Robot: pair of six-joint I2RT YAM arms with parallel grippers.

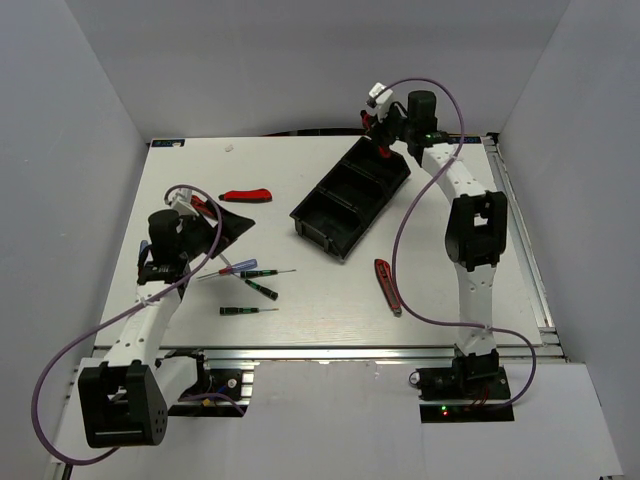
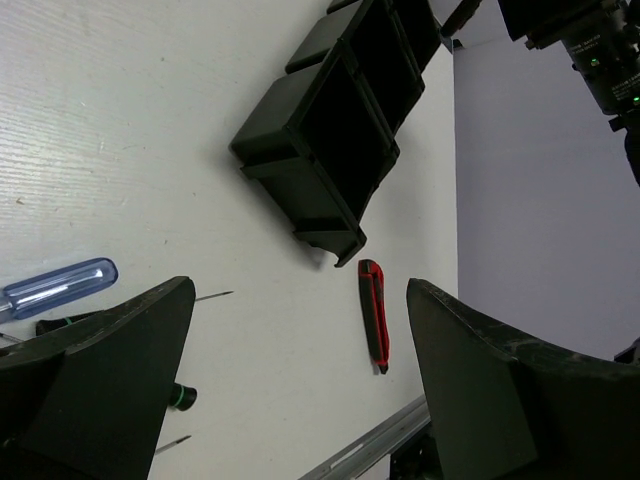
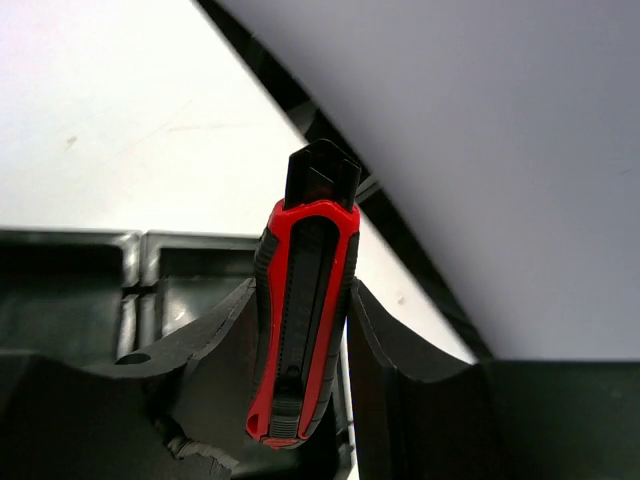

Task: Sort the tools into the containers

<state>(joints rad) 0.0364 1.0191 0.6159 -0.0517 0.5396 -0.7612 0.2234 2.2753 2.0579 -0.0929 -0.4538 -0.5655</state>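
Placing step: right gripper jaws clamp a slim red-and-black utility knife; the long black plastic tray lies beneath them. Next: lower, release. Left gripper gapes, empty.

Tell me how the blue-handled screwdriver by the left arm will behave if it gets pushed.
The blue-handled screwdriver has a round, smooth-looking handle, so it will probably roll on the flat table if pushed sideways. It looks rigid and slim, likely light. A push at one end may spin it.
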